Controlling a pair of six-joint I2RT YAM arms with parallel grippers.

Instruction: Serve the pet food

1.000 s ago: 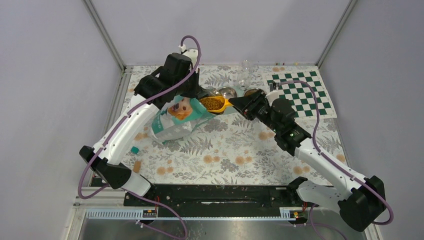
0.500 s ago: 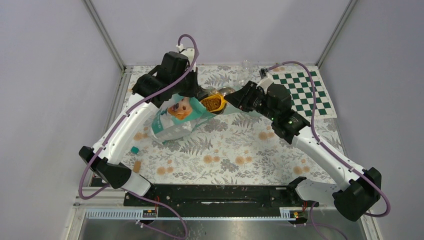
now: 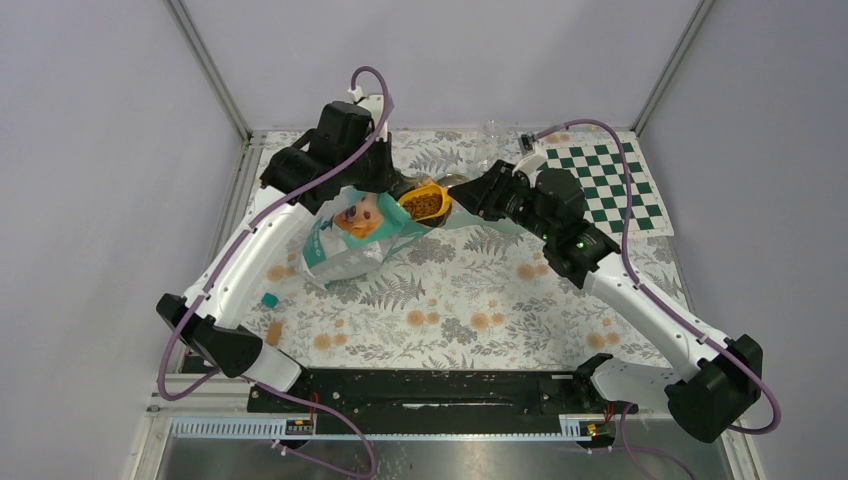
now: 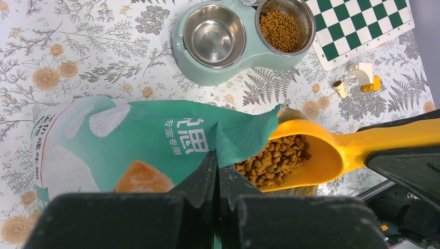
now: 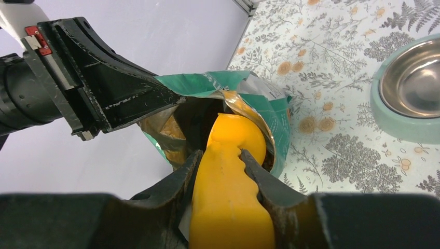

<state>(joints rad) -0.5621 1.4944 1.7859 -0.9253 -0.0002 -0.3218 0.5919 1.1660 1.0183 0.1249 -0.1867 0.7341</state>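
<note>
At the mouth of the bag [image 4: 155, 140], your right jaws clamp the scoop [image 4: 321, 150] loaded with pet food [image 4: 272, 161], left jaws pinching the bag's lip; next, carry it level to the empty bowl [image 4: 215, 33].

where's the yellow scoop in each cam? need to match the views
Top external: scoop upper centre, at the mouth of the teal bag, between the two arms.
Left wrist: scoop lower right, handle running off to the right, kibble in its bowl.
Right wrist: scoop bottom centre, bowl pointing up into the bag.
Shared landmark: the teal bag, in all three views.
</note>
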